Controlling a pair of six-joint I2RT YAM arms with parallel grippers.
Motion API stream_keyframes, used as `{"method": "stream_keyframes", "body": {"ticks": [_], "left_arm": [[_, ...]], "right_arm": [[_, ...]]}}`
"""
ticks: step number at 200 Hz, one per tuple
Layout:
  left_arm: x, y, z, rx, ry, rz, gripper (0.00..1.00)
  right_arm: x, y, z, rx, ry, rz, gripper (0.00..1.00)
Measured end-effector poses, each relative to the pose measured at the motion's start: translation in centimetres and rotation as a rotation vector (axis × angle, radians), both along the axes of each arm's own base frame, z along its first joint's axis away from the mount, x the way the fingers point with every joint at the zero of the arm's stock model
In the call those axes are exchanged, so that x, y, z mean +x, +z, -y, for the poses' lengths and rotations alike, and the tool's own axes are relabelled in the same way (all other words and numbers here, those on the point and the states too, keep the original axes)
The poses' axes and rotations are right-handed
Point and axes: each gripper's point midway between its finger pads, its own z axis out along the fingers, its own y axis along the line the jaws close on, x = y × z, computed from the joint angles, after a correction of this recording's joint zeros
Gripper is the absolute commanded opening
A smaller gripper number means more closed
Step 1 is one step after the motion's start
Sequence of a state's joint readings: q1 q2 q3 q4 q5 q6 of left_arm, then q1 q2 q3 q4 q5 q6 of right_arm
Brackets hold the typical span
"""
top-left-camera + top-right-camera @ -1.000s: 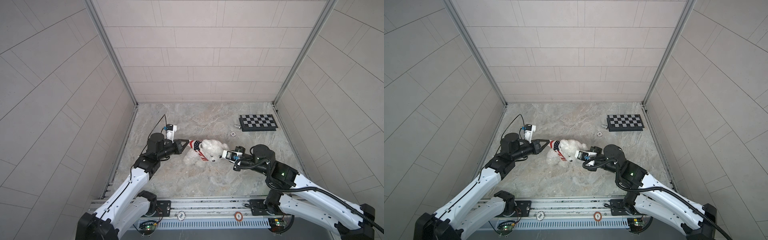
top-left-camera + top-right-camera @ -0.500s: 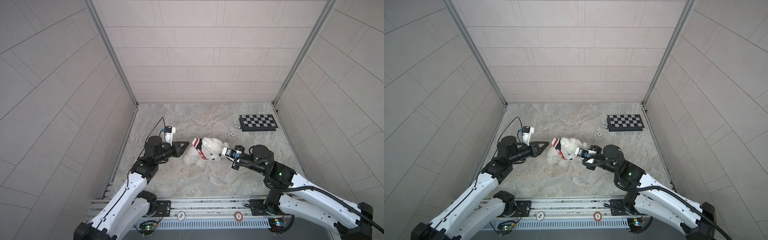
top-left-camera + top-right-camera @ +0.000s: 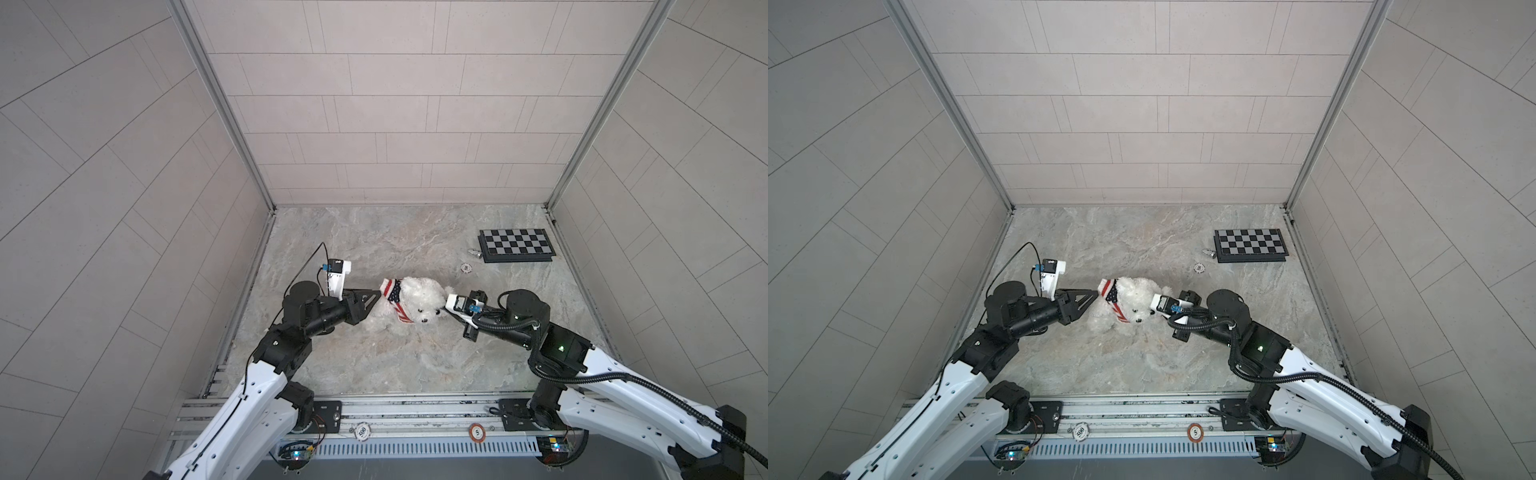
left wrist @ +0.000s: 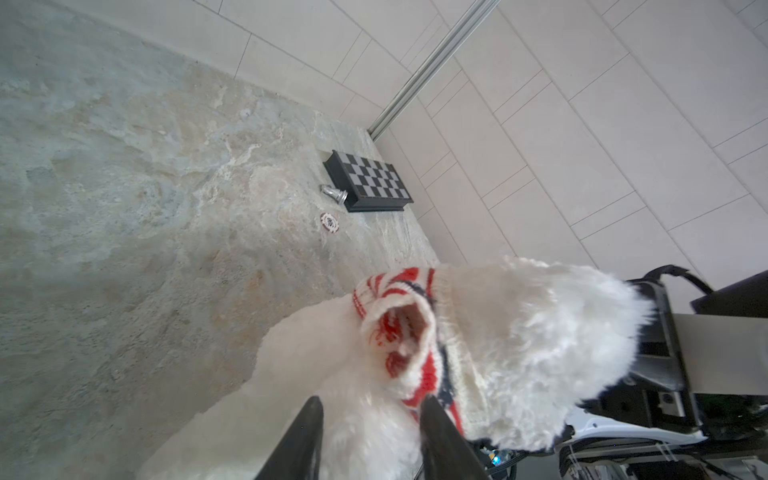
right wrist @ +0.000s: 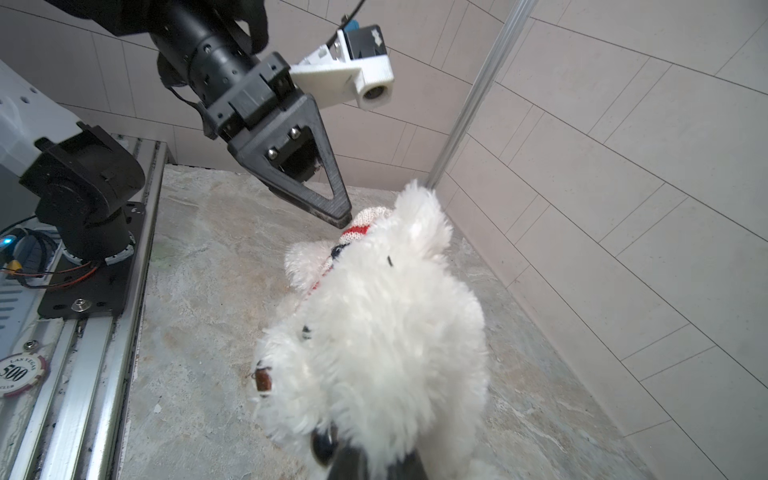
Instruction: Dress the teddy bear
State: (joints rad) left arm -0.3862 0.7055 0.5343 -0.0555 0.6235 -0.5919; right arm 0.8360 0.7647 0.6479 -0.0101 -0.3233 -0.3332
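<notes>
The teddy bear is white and fluffy, and lies mid-table with its face toward the front. A red, white and navy striped sweater is bunched round its neck, with an empty sleeve sticking out. My left gripper is open right at the sweater's edge, and only bear fur shows between its fingers. My right gripper is shut on the fur of the bear's head. In both top views its jaws are hidden under the wrist camera.
A small chessboard lies at the back right with a metal piece beside it. A poker chip lies behind the bear. Two more chips sit on the front rail. Tiled walls close off three sides.
My left gripper has opened and let go of the sweater, staying close to it. My right gripper has kept its hold on the bear's head.
</notes>
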Motion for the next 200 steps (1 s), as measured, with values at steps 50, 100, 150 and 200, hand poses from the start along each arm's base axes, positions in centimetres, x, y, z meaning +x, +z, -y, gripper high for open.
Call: {"method": "stream_keyframes", "body": {"ticks": [50, 100, 150, 200], "left_arm": [[-0.6, -1.4, 3.0, -0.016, -0.079, -0.039, 0.57], [-1.4, -3.1, 3.9, -0.009, -0.083, -0.066, 0.76], [-1.6, -2.4, 2.0, -0.004, -0.030, -0.019, 0.78], [-0.8, -4.1, 0.0, 0.020, 0.037, -0.059, 0.78]], "right_arm": [[-0.2, -0.8, -0.8, -0.015, 0.039, -0.024, 0.00], [0.2, -2.1, -0.9, -0.026, 0.023, -0.049, 0.00], [0.1, -4.2, 0.2, -0.023, -0.012, -0.062, 0.00], [0.1, -4.8, 1.1, -0.003, -0.037, -0.067, 0.00]]}}
